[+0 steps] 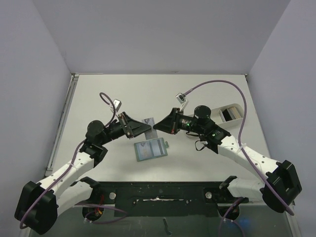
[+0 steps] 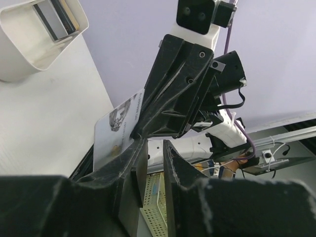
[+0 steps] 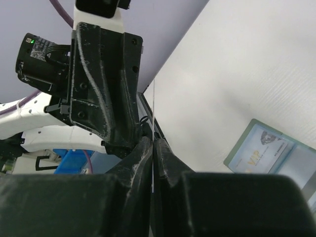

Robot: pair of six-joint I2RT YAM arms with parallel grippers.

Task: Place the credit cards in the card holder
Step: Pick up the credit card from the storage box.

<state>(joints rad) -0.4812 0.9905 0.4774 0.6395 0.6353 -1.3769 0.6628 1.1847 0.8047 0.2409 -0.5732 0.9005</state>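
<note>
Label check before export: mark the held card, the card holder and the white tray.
held card [image 2: 114,129]: left wrist view, on its printed face.
card holder [image 3: 298,160]: right wrist view, on its bare pale-blue inner panel.
white tray [image 2: 19,66]: left wrist view, on its outer wall.

The left fingers [image 1: 144,129] and right fingers [image 1: 161,126] meet almost tip to tip above the counter [image 1: 123,94], with a pale card [image 1: 148,120] at their tips. The open card holder [image 1: 150,149] lies just nearside of the fingertips. A white tray [image 1: 240,109] sits well behind the right fingers.
</note>
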